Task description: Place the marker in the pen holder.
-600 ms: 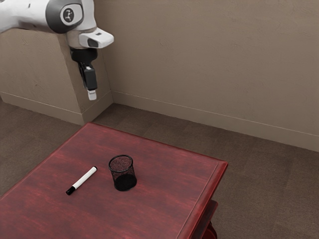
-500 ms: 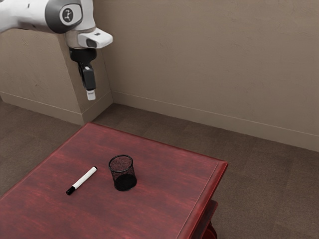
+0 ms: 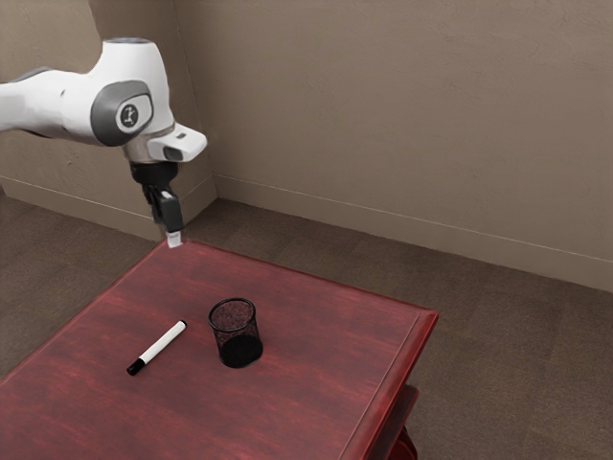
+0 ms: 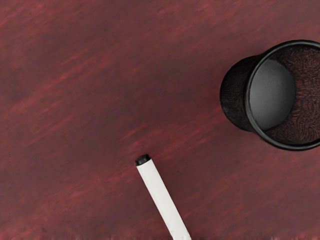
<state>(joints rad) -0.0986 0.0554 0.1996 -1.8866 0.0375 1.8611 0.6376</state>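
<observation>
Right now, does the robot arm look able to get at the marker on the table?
Probably yes: the marker lies loose on the table, beside the pen holder, with nothing on top of it. The gripper hangs above, nothing visible between, though its reach is my guess.

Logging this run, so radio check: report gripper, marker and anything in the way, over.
Black gripper: raised. White marker with black ends: on red wooden table, ungripped. Black mesh pen holder: upright beside it, possible bump risk.
</observation>
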